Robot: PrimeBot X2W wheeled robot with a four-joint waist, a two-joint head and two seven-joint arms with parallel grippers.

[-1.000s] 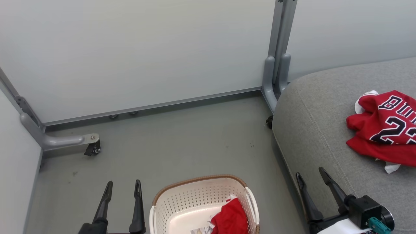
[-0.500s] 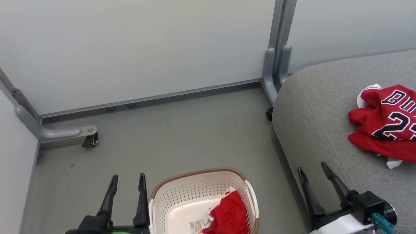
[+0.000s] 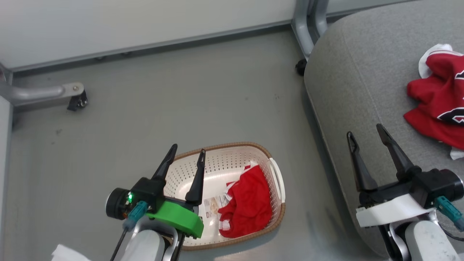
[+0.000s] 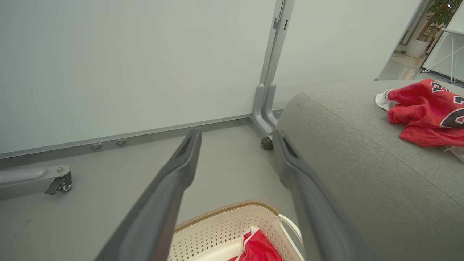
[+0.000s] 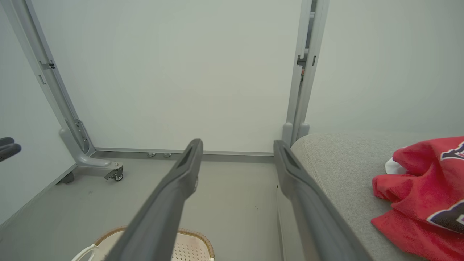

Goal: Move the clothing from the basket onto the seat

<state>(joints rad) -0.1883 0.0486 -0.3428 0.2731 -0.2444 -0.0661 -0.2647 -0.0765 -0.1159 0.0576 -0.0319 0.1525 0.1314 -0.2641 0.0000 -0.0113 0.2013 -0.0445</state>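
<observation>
Left gripper (image 3: pixel 189 148) moved over basket (image 3: pixel 253 146), left of garment (image 3: pixel 248 203).

Grey floor (image 3: pixel 181 108); white partition panels (image 5: pixel 181 72) on grey post (image 5: pixel 303 90); castor foot (image 3: pixel 74 98) far left.

1. The jersey (image 3: pixel 436 101) on the seat (image 3: pixel 348 72) runs off my head view's right edge; I can't read its lettering.
2. My left gripper (image 3: pixel 189 148) hides the near-left corner of the basket (image 3: pixel 232 161).
3. The label (image 3: pixel 212 205) print is too small to read; the red garment (image 3: pixel 248 203) covers part of it.
</observation>
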